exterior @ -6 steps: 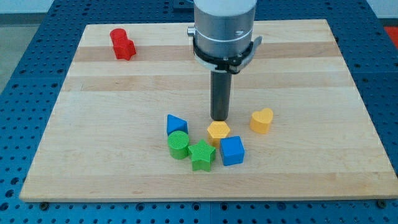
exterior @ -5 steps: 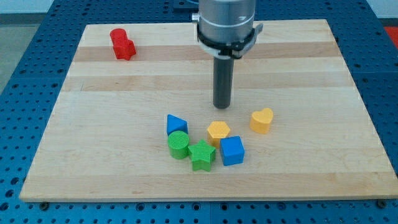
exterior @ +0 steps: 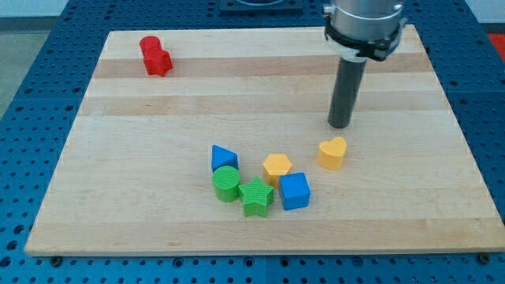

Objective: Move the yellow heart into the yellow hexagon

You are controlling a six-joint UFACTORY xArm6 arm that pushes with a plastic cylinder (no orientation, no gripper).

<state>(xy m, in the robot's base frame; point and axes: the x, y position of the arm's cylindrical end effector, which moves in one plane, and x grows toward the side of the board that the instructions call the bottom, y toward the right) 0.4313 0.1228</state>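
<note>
Blue pegboard frames a pale wooden board (exterior: 158,102), and all the action sits low and centre. My tip (exterior: 339,125) is planted on the wood just above the yellow heart (exterior: 332,153), a sliver of bare board between them, no contact. No claw on this arm, just a plain rod, so nothing is held. The yellow hexagon (exterior: 277,166) waits to the heart's left, near but apart. Crowding it: a blue cube (exterior: 294,191) at its lower right, a green star (exterior: 256,197) lower left, then a green cylinder (exterior: 226,183) and a blue triangle (exterior: 223,158) further left. Way off in the upper left of the frame, a red block (exterior: 155,56), shape unclear, sits alone.
</note>
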